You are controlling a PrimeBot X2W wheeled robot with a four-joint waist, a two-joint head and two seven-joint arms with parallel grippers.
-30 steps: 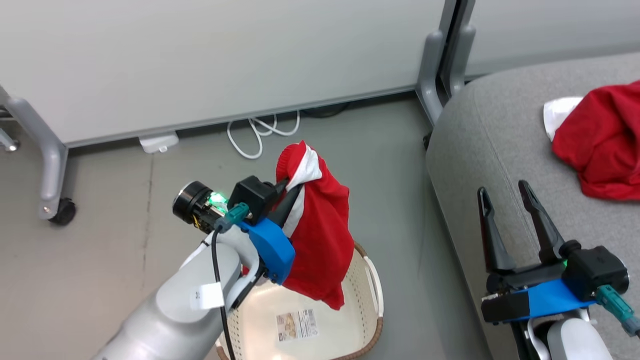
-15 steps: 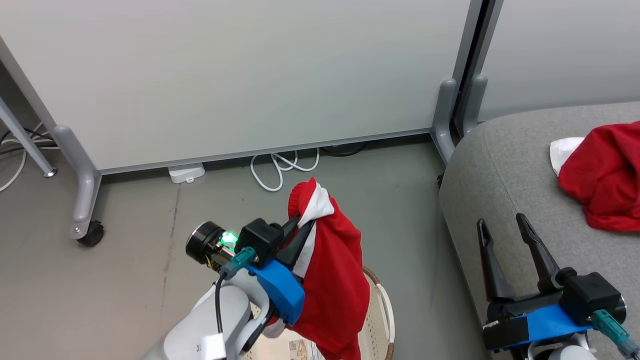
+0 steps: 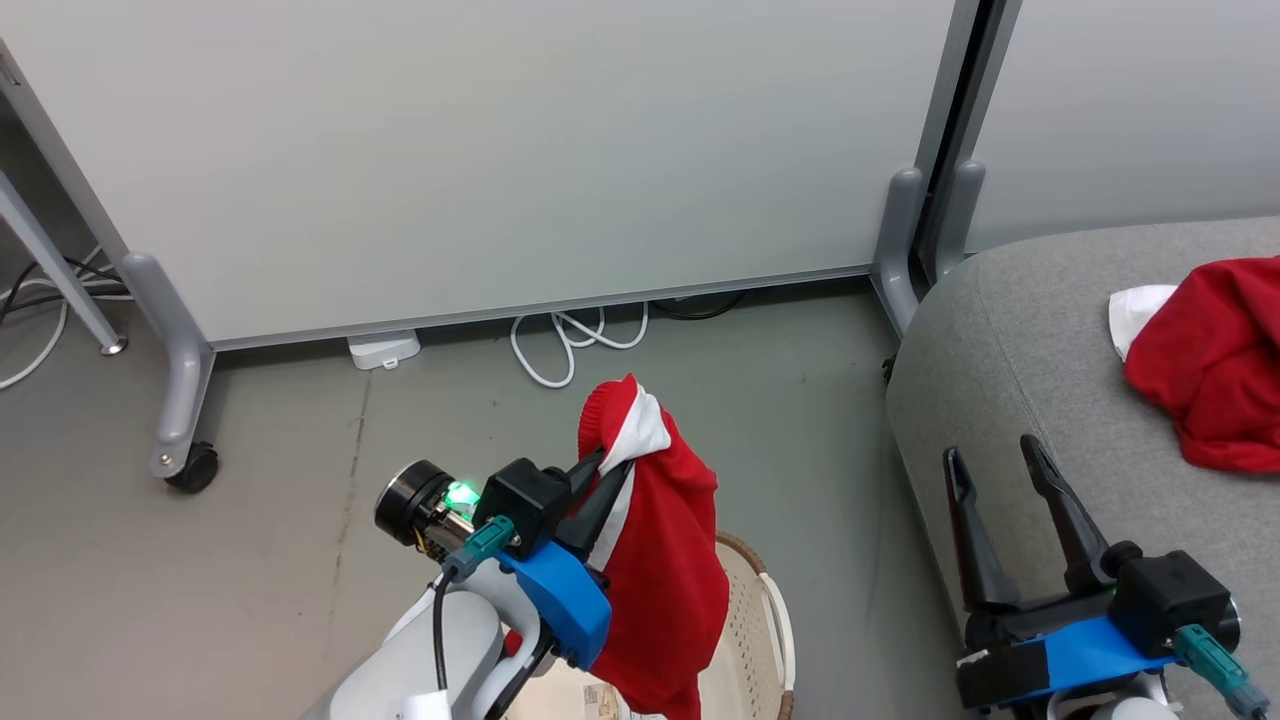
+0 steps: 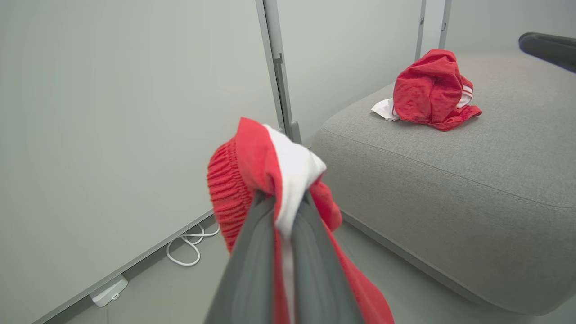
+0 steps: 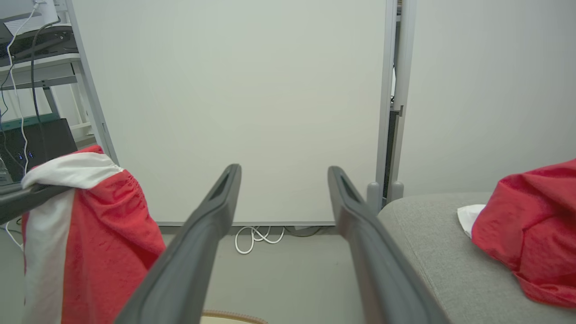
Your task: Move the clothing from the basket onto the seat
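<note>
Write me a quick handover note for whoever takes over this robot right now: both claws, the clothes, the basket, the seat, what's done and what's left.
Left claw: shut on one red garment, held in the air above the basket.
Right claw: open and empty, near the edge of the seat.
Done: the other red garment lies crumpled on the seat.
Left: carry the held garment across to the seat and release it. The basket's inside is mostly hidden, so check it afterwards.
</note>
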